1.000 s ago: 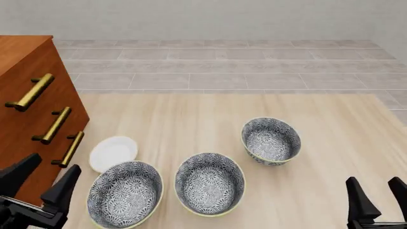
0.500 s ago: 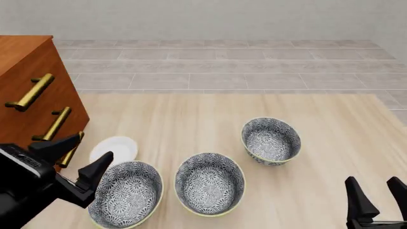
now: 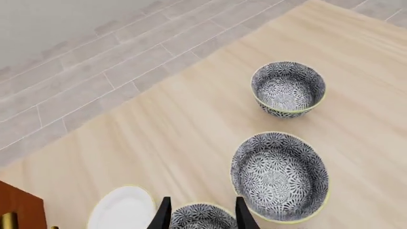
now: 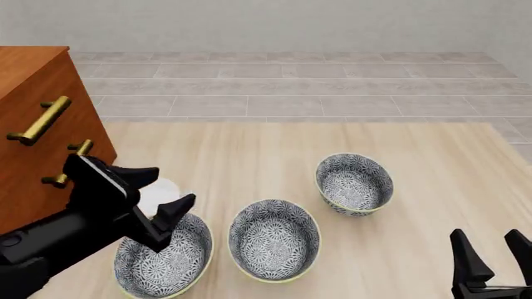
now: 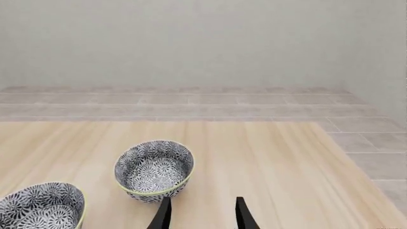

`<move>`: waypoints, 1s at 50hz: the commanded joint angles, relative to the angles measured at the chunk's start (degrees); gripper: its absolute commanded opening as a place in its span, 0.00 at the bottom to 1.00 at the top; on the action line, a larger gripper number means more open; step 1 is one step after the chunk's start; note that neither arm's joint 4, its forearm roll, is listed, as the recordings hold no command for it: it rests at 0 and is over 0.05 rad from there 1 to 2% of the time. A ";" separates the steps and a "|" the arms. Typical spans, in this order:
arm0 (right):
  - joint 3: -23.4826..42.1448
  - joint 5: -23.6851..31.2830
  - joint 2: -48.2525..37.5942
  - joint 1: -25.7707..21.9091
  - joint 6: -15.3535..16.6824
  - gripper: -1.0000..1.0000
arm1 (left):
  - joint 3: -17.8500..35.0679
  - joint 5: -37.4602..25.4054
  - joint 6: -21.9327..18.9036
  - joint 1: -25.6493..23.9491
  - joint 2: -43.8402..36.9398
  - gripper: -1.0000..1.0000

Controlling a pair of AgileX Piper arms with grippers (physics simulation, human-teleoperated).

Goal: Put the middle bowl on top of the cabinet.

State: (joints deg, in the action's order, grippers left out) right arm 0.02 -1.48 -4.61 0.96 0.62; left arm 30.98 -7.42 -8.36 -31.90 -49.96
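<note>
Three patterned bowls stand on the table. The middle bowl (image 4: 275,240) (image 3: 279,176) (image 5: 41,210) sits upright between the left bowl (image 4: 162,258) (image 3: 202,218) and the right bowl (image 4: 354,184) (image 3: 288,88) (image 5: 154,169). The reddish-brown cabinet (image 4: 33,118) stands at the far left; only its corner (image 3: 16,210) shows in the left wrist view. My left gripper (image 4: 171,185) (image 3: 203,200) is open and empty, hovering over the left bowl's far rim, left of the middle bowl. My right gripper (image 4: 490,246) (image 5: 203,200) is open and empty near the front right edge.
A small white plate (image 4: 159,192) (image 3: 122,210) lies between the cabinet and the left bowl, partly hidden by my left arm. Brass handles (image 4: 37,121) stick out from the cabinet's drawer fronts. Light wooden tabletop (image 4: 249,156) stretches beyond the bowls.
My left arm has swung forward and to the right, from beside the cabinet to above the plate and the left bowl. The right gripper and the bowls have stayed put.
</note>
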 commanded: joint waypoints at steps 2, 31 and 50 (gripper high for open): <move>-0.01 -0.48 -1.04 0.15 0.10 1.00 | 4.19 -1.85 -0.63 -2.67 -6.74 1.00; -0.01 -0.70 -1.87 0.05 0.28 1.00 | 12.26 -8.58 2.41 -9.15 -17.38 1.00; -0.01 -3.10 -4.22 -0.39 0.93 1.00 | 16.09 -9.70 2.10 -7.90 -23.18 1.00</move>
State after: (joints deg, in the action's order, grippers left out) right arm 0.01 -3.31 -7.59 0.81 1.29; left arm 44.93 -16.48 -5.80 -40.48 -69.66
